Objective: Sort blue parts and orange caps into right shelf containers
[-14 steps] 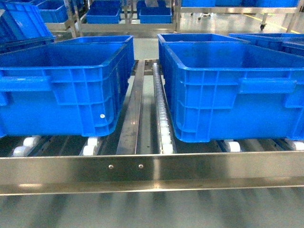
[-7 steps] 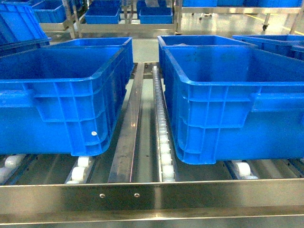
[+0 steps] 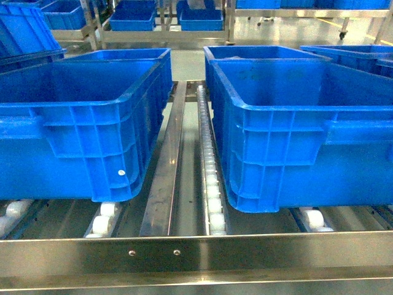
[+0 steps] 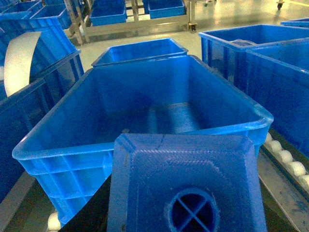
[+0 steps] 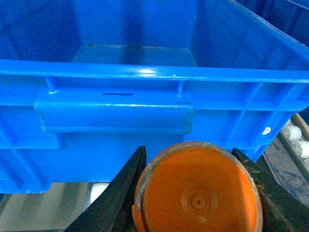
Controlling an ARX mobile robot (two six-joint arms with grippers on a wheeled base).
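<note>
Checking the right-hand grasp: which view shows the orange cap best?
The right wrist view. The orange cap fills the lower frame, top face toward the camera, held between the dark fingers just short of the blue crate. The head and left wrist views show no cap at all.

Right gripper [image 5: 195, 193] jaws clamped on orange cap [image 5: 198, 191]; left gripper's jaws partly seen.

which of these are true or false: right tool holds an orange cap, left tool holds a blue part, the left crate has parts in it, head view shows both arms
1. The right tool holds an orange cap. True.
2. The left tool holds a blue part. True, though the tool itself barely shows.
3. The left crate has parts in it. False: it looks empty.
4. The head view shows both arms. False: only crates and the shelf.
</note>
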